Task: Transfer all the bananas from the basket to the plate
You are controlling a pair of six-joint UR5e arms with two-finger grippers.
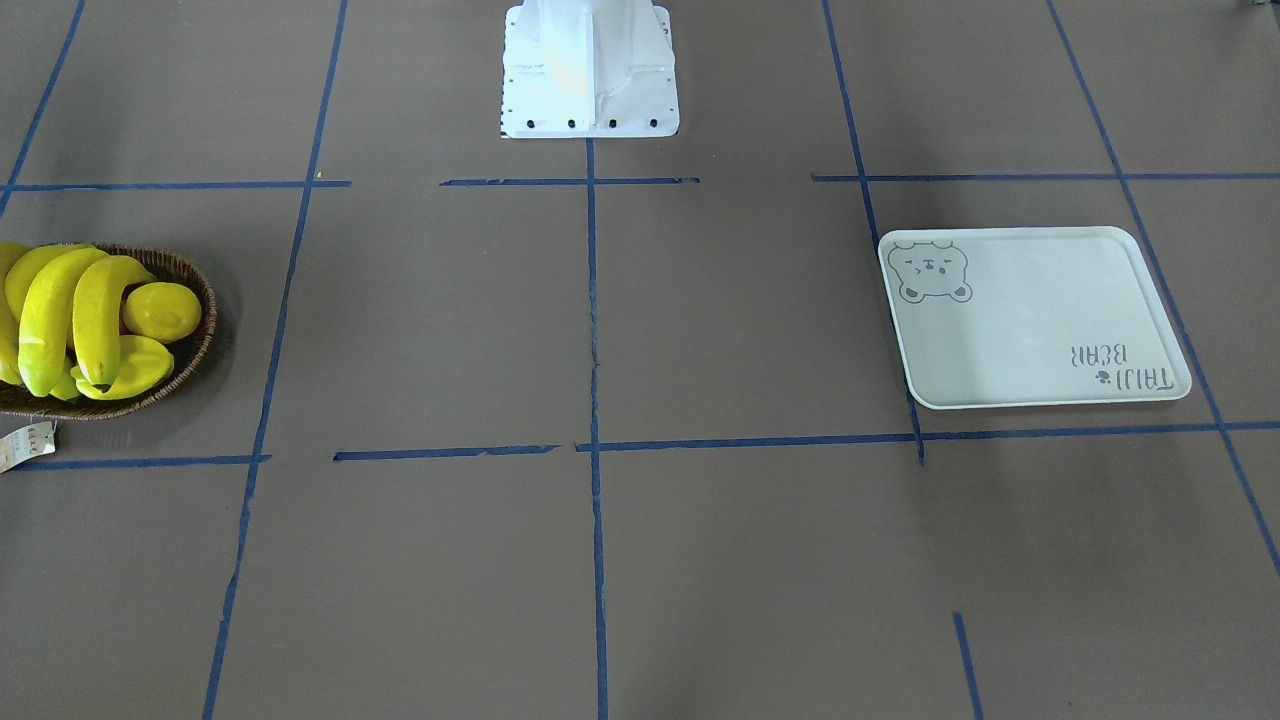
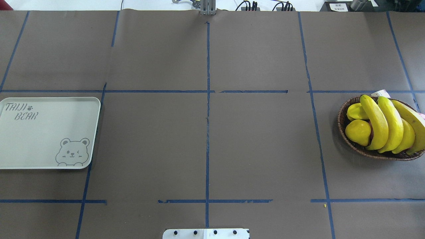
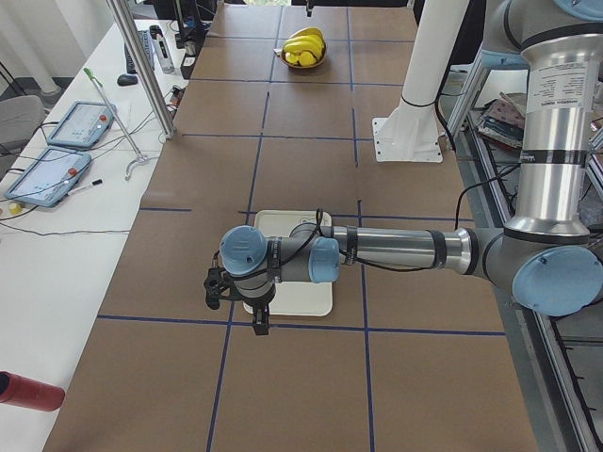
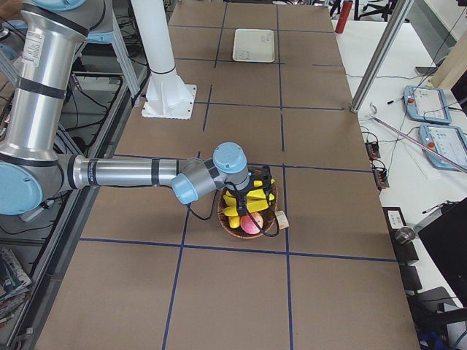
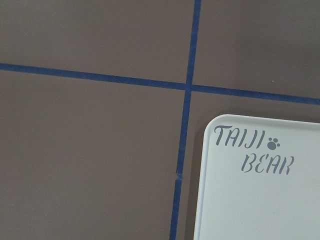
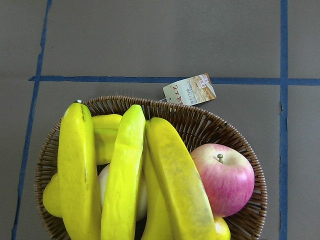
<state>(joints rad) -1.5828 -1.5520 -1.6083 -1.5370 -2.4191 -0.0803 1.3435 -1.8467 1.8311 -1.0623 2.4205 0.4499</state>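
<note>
Several yellow bananas (image 2: pixel 388 122) (image 1: pixel 95 310) (image 6: pixel 125 175) lie piled in the dark wicker basket (image 2: pixel 340 121) (image 1: pixel 205 300) (image 6: pixel 200 120) at the table's right end. The pale plate (image 2: pixel 40 139) (image 1: pixel 1040 310) (image 5: pixel 260 200) (image 4: pixel 254 45) with the bear drawing lies bare at the left end. My right gripper (image 4: pixel 250 200) hangs above the basket, over the bananas. My left gripper (image 3: pixel 258 326) hovers over the plate's lettered corner. Both grippers show only in the side views, so I cannot tell whether they are open or shut.
A lemon (image 2: pixel 358 131), a starfruit (image 2: pixel 356 111) and a red apple (image 6: pixel 223 175) share the basket, and a paper tag (image 6: pixel 190 90) hangs off its rim. A white post stands at the middle of the table's edge. Blue tape lines cross the brown tabletop.
</note>
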